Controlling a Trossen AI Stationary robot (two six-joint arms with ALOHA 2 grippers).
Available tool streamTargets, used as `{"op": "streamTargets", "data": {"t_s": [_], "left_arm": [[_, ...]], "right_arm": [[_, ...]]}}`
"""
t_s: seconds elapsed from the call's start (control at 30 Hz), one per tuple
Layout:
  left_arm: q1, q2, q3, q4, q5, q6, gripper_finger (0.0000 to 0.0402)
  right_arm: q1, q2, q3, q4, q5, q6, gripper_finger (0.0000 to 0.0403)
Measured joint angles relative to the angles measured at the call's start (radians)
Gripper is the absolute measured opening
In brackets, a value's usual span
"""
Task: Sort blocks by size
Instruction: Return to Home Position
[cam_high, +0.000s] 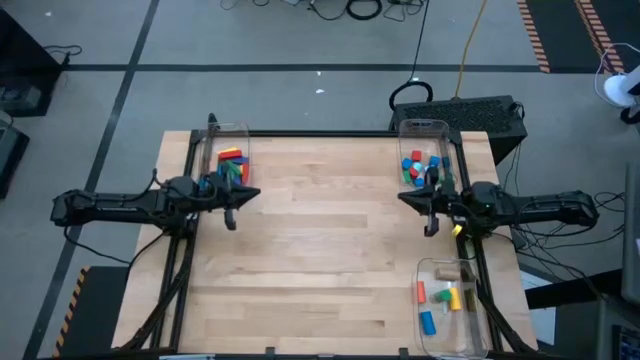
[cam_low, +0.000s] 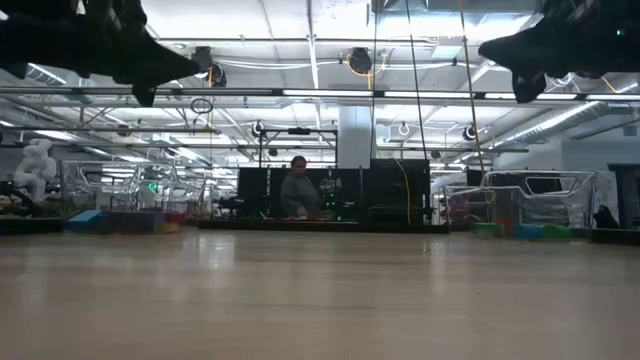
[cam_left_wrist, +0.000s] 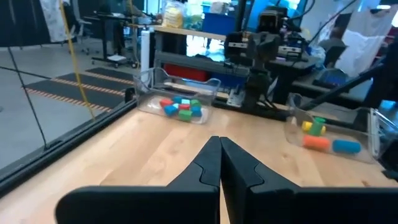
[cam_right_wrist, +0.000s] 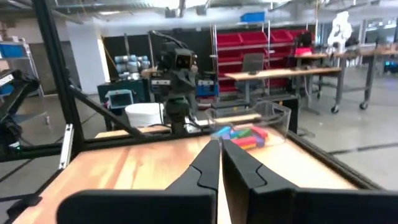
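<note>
Coloured blocks lie in three clear bins: a far-left bin (cam_high: 229, 160) with red, yellow, blue and green blocks (cam_right_wrist: 242, 135), a far-right bin (cam_high: 424, 160) with blue, red and green blocks (cam_left_wrist: 181, 107), and a near-right bin (cam_high: 450, 300) with red, yellow, green and blue blocks (cam_left_wrist: 326, 138). My left gripper (cam_high: 232, 212) is shut and empty beside the far-left bin; its fingers (cam_left_wrist: 220, 163) meet. My right gripper (cam_high: 431, 222) is shut and empty just near of the far-right bin; its fingers (cam_right_wrist: 220, 163) meet. In the low view both arms show only at the top, high above the table.
The wooden table top (cam_high: 320, 250) lies bare between the two arms and toward the near-left corner. A black frame runs along the table's left and right edges. A person (cam_low: 297, 190) sits in the room beyond the table.
</note>
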Motion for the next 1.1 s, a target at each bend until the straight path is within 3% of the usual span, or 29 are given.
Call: {"op": "streamTargets", "data": {"t_s": [0.3, 0.6, 0.83, 1.1], "left_arm": [[-0.031, -0.052, -0.002, -0.052, -0.027, 0.034, 0.0006], [-0.031, -0.219, -0.002, -0.23, -0.039, 0.001, 0.0006], [-0.031, -0.32, -0.114, -0.182, -0.038, -0.025, 0.0006], [-0.031, -0.402, -0.17, -0.17, -0.03, -0.021, 0.0006]], "right_arm": [[-0.002, -0.03, 0.0, -0.108, 0.006, 0.018, 0.0002], [-0.002, -0.218, 0.001, -0.301, 0.005, 0.045, 0.0002], [-0.002, -0.236, -0.136, -0.098, 0.035, 0.022, 0.0002], [-0.002, -0.237, -0.156, -0.092, 0.034, 0.034, 0.0002]]}}
